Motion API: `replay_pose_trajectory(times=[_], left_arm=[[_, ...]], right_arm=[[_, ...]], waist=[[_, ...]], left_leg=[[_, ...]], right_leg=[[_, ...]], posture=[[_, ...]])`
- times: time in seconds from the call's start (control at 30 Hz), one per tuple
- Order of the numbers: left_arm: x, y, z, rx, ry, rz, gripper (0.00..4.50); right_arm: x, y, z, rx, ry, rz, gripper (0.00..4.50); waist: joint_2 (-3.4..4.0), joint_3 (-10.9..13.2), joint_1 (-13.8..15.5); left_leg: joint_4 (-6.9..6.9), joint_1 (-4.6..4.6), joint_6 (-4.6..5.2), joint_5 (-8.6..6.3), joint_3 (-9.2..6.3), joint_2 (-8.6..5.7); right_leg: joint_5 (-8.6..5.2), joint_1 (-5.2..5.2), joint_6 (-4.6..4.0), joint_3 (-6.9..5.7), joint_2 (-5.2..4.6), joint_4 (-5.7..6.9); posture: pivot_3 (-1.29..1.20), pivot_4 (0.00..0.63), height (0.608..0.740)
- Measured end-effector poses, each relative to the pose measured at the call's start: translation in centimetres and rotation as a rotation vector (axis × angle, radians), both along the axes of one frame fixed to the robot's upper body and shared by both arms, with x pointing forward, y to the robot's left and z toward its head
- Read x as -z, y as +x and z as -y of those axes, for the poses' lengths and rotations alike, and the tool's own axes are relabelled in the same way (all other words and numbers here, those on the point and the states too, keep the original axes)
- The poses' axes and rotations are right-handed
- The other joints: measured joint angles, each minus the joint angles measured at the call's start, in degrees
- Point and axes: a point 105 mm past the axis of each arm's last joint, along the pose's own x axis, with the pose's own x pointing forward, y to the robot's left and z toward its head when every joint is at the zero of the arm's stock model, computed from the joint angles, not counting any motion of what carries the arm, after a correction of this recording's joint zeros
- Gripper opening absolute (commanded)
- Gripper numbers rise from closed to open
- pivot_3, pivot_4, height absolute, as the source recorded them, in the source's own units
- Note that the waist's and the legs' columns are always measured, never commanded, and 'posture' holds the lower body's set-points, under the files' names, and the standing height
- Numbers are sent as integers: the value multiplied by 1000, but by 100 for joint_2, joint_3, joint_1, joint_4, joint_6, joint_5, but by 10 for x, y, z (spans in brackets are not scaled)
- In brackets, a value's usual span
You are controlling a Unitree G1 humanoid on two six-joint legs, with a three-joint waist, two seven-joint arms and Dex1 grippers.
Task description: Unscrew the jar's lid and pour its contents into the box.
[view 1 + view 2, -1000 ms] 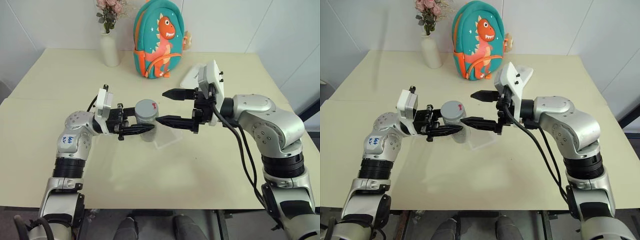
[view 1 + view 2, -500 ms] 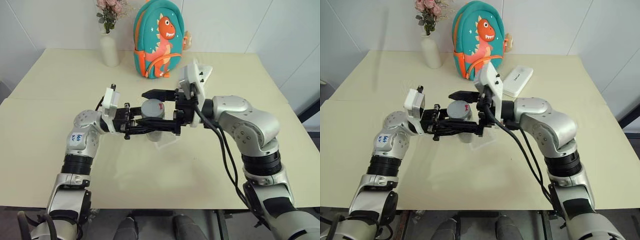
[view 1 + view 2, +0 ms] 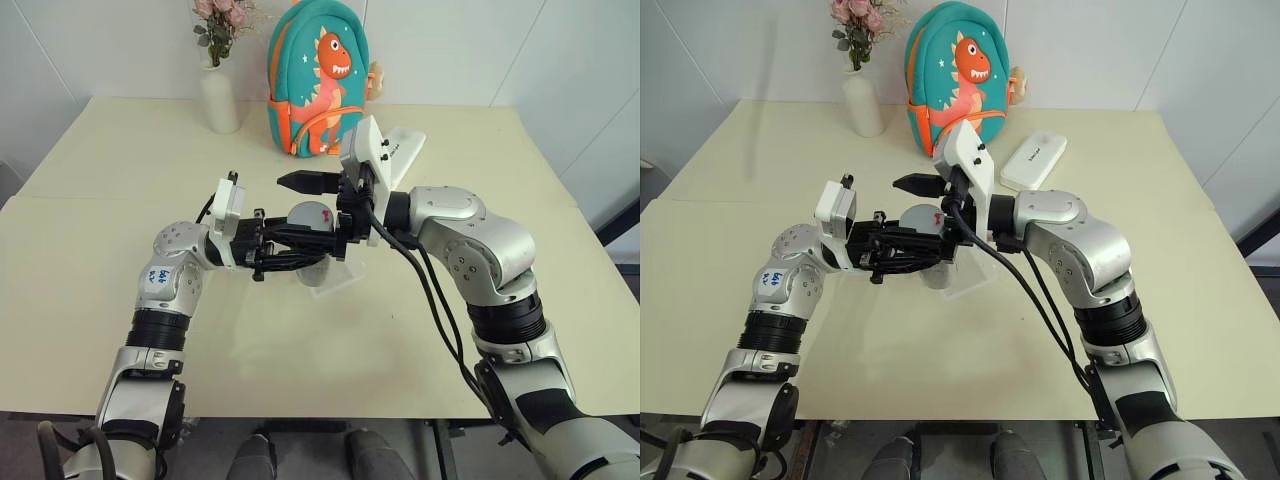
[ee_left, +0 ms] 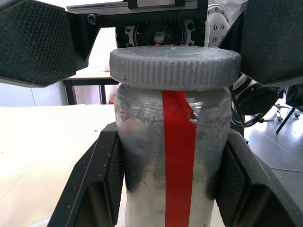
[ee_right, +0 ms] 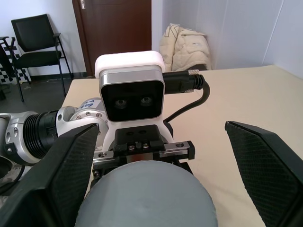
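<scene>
Worktop (image 3: 110, 300): pale yellow, matte, made of two slabs with a seam running across the left of the frame; it spans most of the head views.
Room: white walls behind the worktop; the right wrist view shows a dark brown door (image 5: 113, 28), a black chair (image 5: 40, 45) and a cream coat (image 5: 184, 47) heaped by the wall.
Back edge: a white vase (image 3: 220, 98) with pink flowers at upper left, a teal dinosaur backpack (image 3: 318, 75) at upper centre, a white case (image 3: 1033, 161) just right of it.
Jar (image 4: 173, 161): upright at frame centre, held above the worktop; cloudy silvery wall with a red strip running down its side, torn near the top.
Lid (image 4: 175, 66): grey, flat-topped, ribbed rim, seated on the jar.
Box (image 3: 335, 277): clear shallow tray on the worktop, just below and right of the jar, partly hidden by the arms.
Left gripper (image 3: 305, 255): reaches in from the left, fingers (image 4: 99, 184) clamped on the jar's body, one pad on each side.
Right gripper (image 3: 315, 205): comes in from the right, fingers (image 5: 71, 170) spread wide either side of the lid, not touching it.
</scene>
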Motion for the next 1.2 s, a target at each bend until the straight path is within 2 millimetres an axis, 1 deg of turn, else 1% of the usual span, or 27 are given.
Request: replay_pose_trajectory(times=[0.17, 0.4, 1.03, 1.2], left_arm=[[0, 0, 0, -1, 3, 1, 2180], [-2, 2, -7, -31, 18, 4, 2180], [-2, 3, -9, -45, 15, 4, 2180], [-3, 4, -12, -57, 17, 4, 2180]], right_arm=[[1, 1, 5, 7, -18, 7, 4474], [4, 1, 20, 39, -63, 16, 4474], [7, 0, 37, 81, -108, 19, 4474], [5, 1, 48, 112, -107, 19, 4474]], waist=[[0, 0, 2], [0, 0, 1], [0, 0, 3], [0, 0, 13]], left_leg=[[1, 0, 0, 0, 0, 0], [1, 0, 0, 0, 0, 0], [1, -1, 0, 0, 0, 0], [1, -1, 0, 0, 0, 0]], right_leg=[[0, 0, 0, 0, 0, 0], [0, 0, 0, 0, 0, 0], [0, 0, 0, 0, 0, -1], [0, 0, 0, 0, 0, -2]], posture=[[0, 150, 740], [0, 150, 740], [0, 150, 740], [0, 150, 740]])
